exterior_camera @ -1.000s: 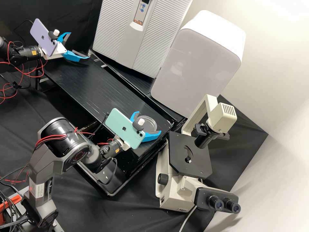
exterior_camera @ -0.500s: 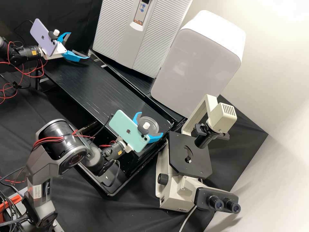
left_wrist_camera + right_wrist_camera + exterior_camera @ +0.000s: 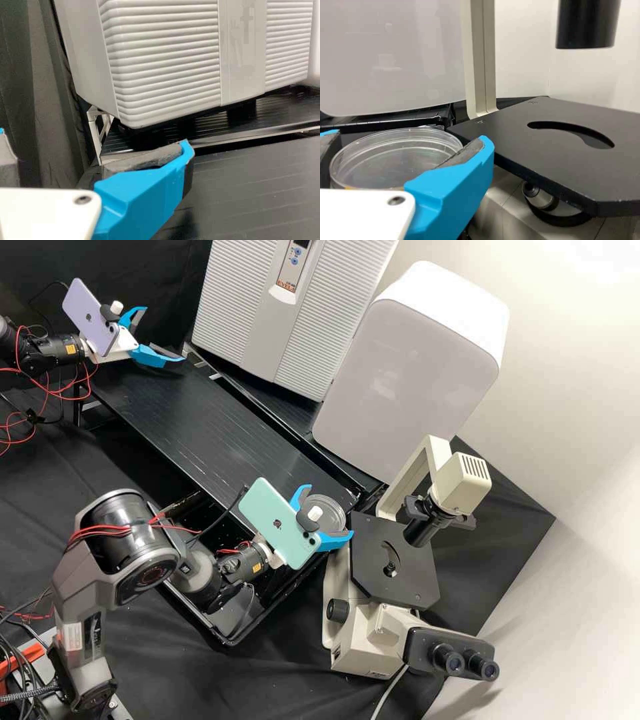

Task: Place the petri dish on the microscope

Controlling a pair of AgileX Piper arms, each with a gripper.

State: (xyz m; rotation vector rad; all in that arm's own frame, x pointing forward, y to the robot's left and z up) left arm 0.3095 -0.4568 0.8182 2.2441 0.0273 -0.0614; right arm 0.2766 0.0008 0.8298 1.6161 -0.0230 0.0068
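A white right gripper with blue fingers [image 3: 330, 511], parted to a dish's width, holds a round, clear petri dish [image 3: 336, 508] near the black ribbed bench's [image 3: 193, 433] end. The right wrist view shows grey pads [image 3: 462, 154] against its rim; the high view, a cream microscope [image 3: 363, 640] with twin eyepieces at the dish's four o'clock. At ten o'clock, the left gripper [image 3: 164, 333] is spread wide, empty. White ribbed cabinet [image 3: 267, 327] at twelve; pale wall [image 3: 567, 373] at three.

The petri dish [image 3: 332, 509] seems partly hidden by the right fingers [image 3: 335, 542].
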